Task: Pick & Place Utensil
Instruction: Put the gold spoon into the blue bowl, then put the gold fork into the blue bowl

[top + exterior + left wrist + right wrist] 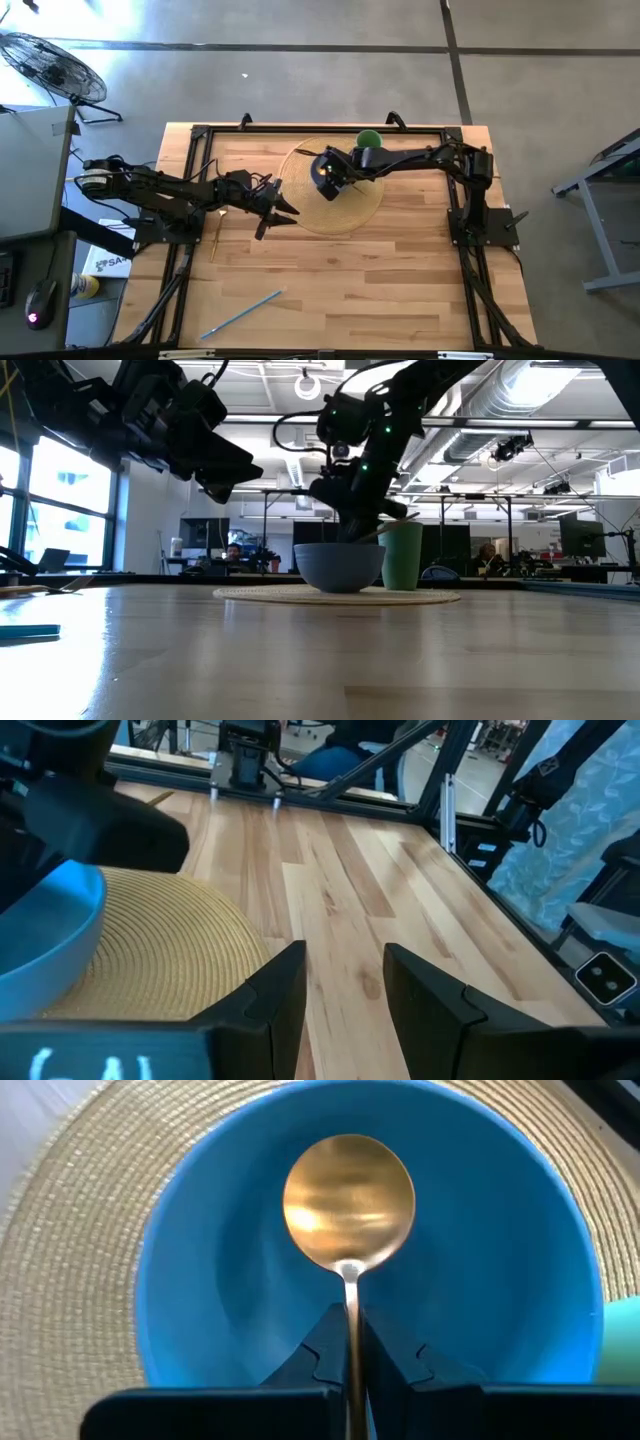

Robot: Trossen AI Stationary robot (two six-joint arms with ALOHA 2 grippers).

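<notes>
A gold spoon (348,1200) hangs in my right gripper (349,1320), its round end down inside the blue bowl (200,1280). The bowl (340,568) stands on a round woven placemat (355,210), and a green cup (402,555) stands right beside it. My right gripper (325,180) is over the bowl, shut on the spoon. My left gripper (283,212) is open and empty. It hovers well above the table at the placemat's left edge, its fingers (285,980) apart. My right gripper pinches the spoon's thin handle (349,1292) between its two fingers, just above the round end. The fingers come from above, pointing down, and the handle slants across them. The spoon slants low across the blue bowl; whether it touches the bowl's bottom cannot be told.
A thin gold utensil (215,238) lies on the wood left of the placemat, below my left arm. A light blue utensil (240,315) lies near the table's near left edge. Black frame rails (190,180) run along the table's sides. Bare wood lies between the placemat and the near edge.
</notes>
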